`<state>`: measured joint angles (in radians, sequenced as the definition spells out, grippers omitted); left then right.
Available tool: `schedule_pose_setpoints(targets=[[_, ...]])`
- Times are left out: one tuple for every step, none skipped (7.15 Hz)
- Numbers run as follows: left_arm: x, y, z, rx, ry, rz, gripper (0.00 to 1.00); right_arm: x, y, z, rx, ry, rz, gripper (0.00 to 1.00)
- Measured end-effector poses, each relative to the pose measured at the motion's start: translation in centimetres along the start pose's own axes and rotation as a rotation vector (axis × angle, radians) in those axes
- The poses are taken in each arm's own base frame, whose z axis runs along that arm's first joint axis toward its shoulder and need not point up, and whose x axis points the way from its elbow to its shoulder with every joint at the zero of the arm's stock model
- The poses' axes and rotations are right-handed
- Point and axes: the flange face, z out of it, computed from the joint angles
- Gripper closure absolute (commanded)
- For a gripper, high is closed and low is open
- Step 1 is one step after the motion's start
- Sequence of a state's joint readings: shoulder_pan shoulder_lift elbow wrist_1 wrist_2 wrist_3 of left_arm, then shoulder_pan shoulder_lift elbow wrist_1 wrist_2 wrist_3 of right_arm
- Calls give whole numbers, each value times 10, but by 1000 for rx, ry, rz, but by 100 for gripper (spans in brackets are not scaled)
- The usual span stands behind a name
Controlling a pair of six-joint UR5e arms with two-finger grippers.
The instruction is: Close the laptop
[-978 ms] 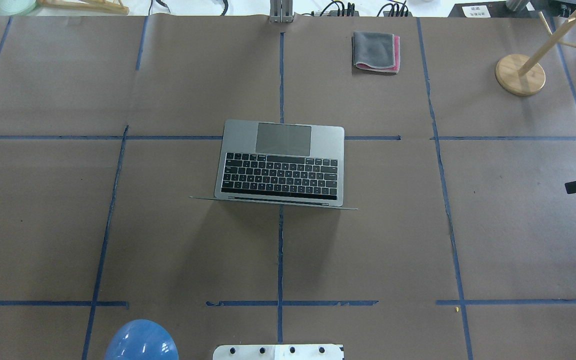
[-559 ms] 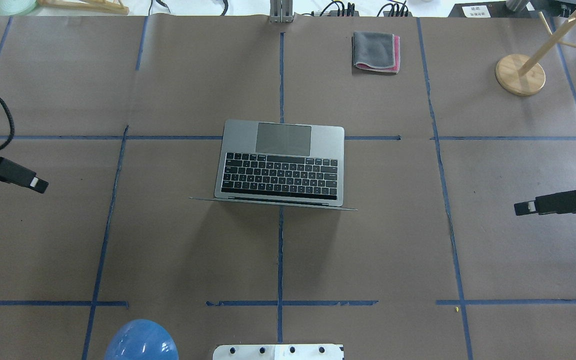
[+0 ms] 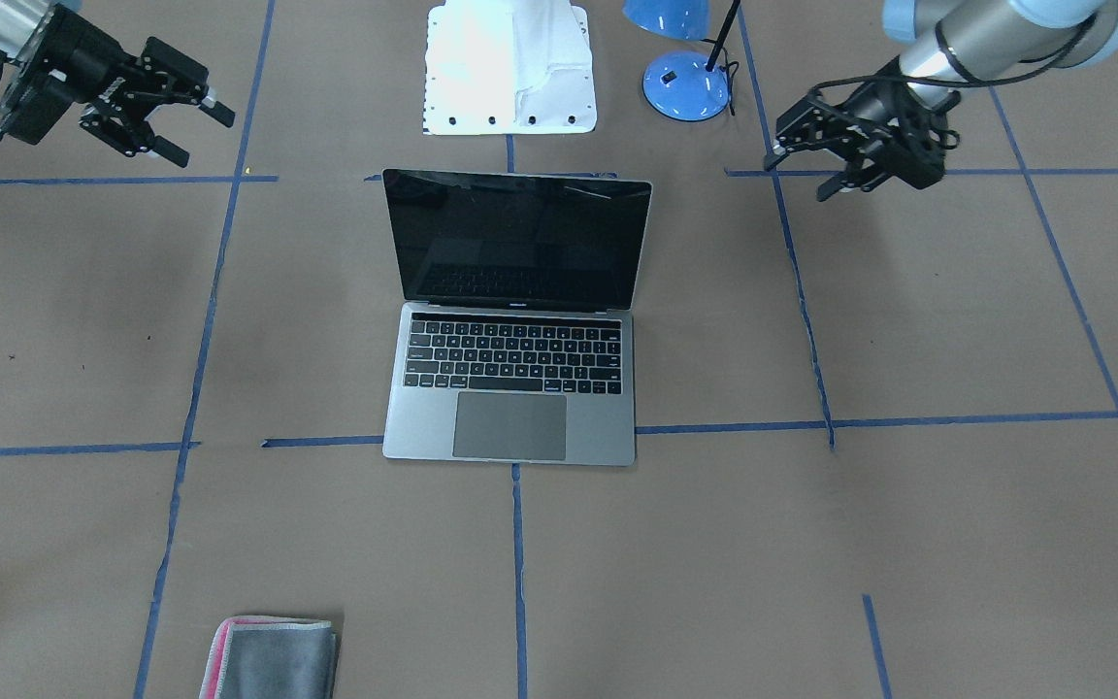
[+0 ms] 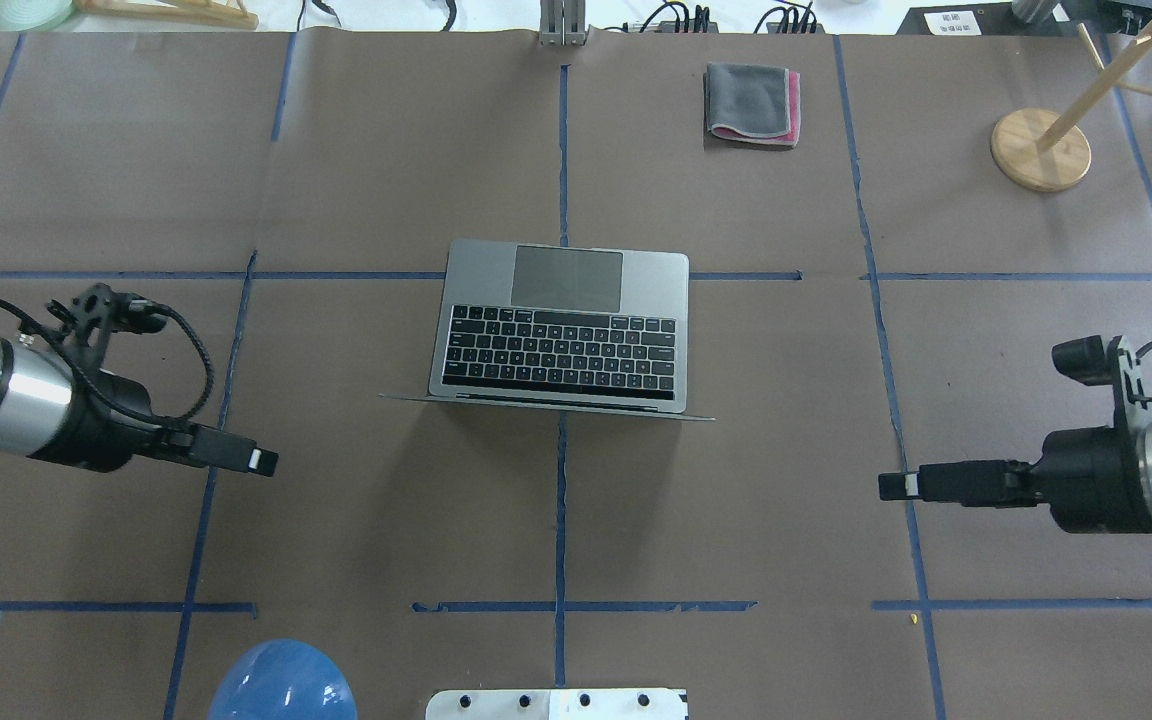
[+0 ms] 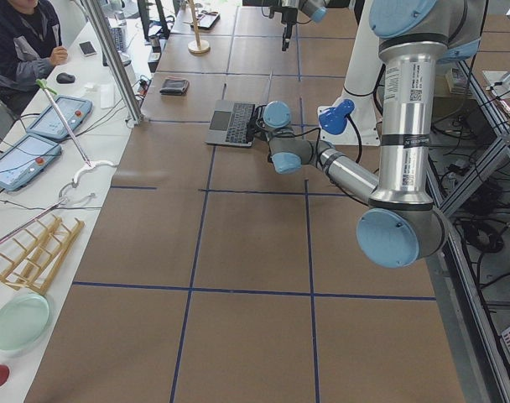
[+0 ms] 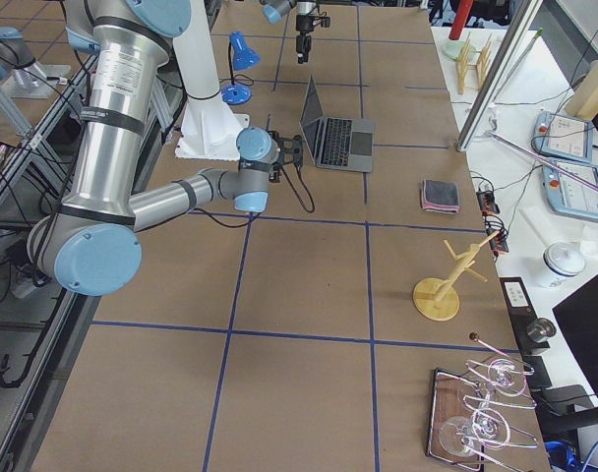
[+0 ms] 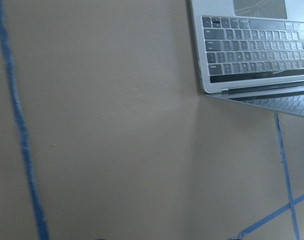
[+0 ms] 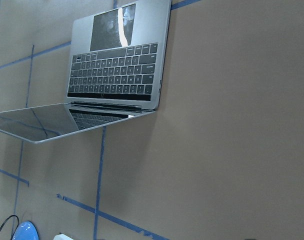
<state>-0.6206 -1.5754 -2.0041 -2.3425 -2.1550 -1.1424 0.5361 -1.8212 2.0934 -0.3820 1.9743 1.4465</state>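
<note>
2 arms just swept in! Between them, thin space-grey metal laptop (image 4: 561, 325) sits open on brown paper surface (image 4: 736, 520). Spread wide: left claw (image 3: 800, 178) and right claw (image 3: 202, 136), each well apart from laptop. Lid untouched; closing not begun.

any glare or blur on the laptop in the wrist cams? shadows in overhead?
Right wrist view: a bright glare streak on the trackpad of the laptop, and the screen shows mirror reflections. Left wrist view: soft overall with a bluish cast, laptop cut off at the right edge. Overhead view: no glare, a soft shadow spreads from the screen's edge toward the robot.
</note>
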Motion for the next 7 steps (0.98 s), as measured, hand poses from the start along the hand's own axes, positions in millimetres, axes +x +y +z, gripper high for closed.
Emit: schedule_pose_setpoints(targets=[[25, 9, 23, 11, 19, -12, 55, -17, 18, 22, 34, -22, 4, 52], [48, 15, 38, 18, 44, -32, 93, -32, 36, 42, 67, -42, 3, 83], [67, 14, 44, 24, 70, -61, 99, -45, 46, 56, 92, -65, 11, 95], [82, 11, 46, 30, 93, -79, 100, -60, 48, 67, 118, -88, 35, 97], [93, 8, 46, 35, 110, -91, 100, -79, 45, 81, 148, -93, 59, 97], [103, 5, 46, 39, 127, -108, 100, -104, 40, 98, 178, -78, 80, 98], [109, 2, 45, 45, 138, -118, 100, -119, 36, 109, 199, -60, 93, 98]])
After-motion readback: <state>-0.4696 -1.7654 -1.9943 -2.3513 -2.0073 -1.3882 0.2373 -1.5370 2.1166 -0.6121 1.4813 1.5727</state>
